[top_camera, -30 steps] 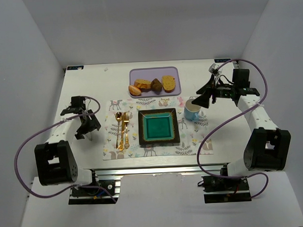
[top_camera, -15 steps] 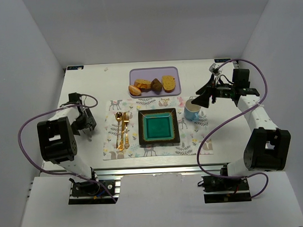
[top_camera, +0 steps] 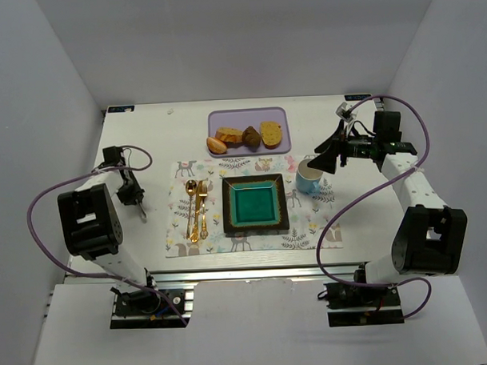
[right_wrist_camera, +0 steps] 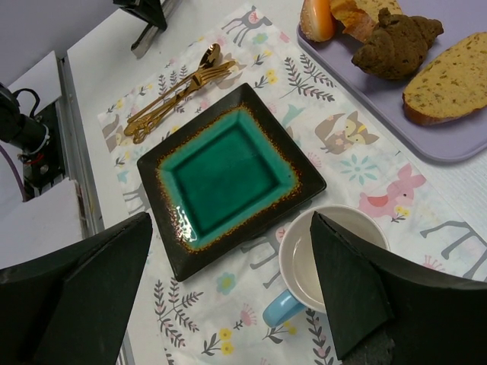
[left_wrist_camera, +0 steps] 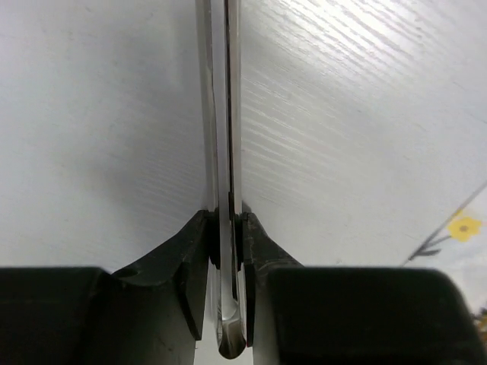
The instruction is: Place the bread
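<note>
The bread (top_camera: 271, 133) (right_wrist_camera: 449, 76), a flat golden slice with a brown crust, lies at the right end of the lilac tray (top_camera: 225, 117), beside a dark bun (top_camera: 251, 137). The square teal plate (top_camera: 228, 205) (right_wrist_camera: 304, 182) sits on the placemat with nothing on it. My left gripper (top_camera: 137, 202) (left_wrist_camera: 224, 220) is low over the bare table left of the mat, shut on a thin two-bladed metal tool like tongs (left_wrist_camera: 221, 114). My right gripper (top_camera: 327, 159) (right_wrist_camera: 232, 220) hovers open by the cup, holding nothing.
A blue-and-white cup (top_camera: 309, 177) (right_wrist_camera: 319, 258) stands right of the plate. Gold cutlery (top_camera: 196, 208) (right_wrist_camera: 175, 91) lies left of it. Orange rolls (top_camera: 223, 140) share the tray with the bun. White walls close in the table.
The left arm has drawn in leftward and its jaws have gone from wide apart to shut on the thin metal tool. The right arm has not moved.
</note>
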You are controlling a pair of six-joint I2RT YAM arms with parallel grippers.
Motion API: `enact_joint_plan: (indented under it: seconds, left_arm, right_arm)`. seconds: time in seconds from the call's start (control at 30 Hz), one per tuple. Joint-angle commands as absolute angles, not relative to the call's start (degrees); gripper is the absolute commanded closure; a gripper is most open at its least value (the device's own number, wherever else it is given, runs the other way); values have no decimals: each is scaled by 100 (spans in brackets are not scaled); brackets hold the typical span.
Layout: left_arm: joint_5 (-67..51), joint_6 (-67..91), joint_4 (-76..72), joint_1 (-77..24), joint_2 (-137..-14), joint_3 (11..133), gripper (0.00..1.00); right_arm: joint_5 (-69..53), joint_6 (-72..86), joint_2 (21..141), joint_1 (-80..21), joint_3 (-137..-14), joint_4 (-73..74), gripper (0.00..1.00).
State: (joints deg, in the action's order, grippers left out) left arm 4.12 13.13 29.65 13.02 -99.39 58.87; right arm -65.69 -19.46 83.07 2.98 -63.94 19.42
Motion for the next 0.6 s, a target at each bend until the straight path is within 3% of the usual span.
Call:
enact_joint_plan:
  seconds: [0.0, 0.1, 0.23, 0.37, 0.57]
  left_arm:
    - [-244, 1441, 2760, 1336, -9504, 5713, 91]
    - [-1024, 1669, 2681, 1301, -9028, 5783, 97]
    - [-1818, 2030, 2628, 871, -8281, 6203, 78]
    - [-2407, 2258, 2812, 99, -8402, 6968, 59]
    - [-3120, 2698, 2576, -623, -9016, 7847, 45]
  right_arm:
    - [-6609, -1916, 8218, 316, -6425, 1907, 11]
    - [-6601, -1977, 8244, 325, -6469, 1969, 11]
    - [-6592, -1986, 8270, 325, -6521, 1986, 11]
    - [-6583, -1969, 8279, 325, -6583, 1978, 11]
    - [-6600, -1960, 8209, 343, -6557, 1942, 11]
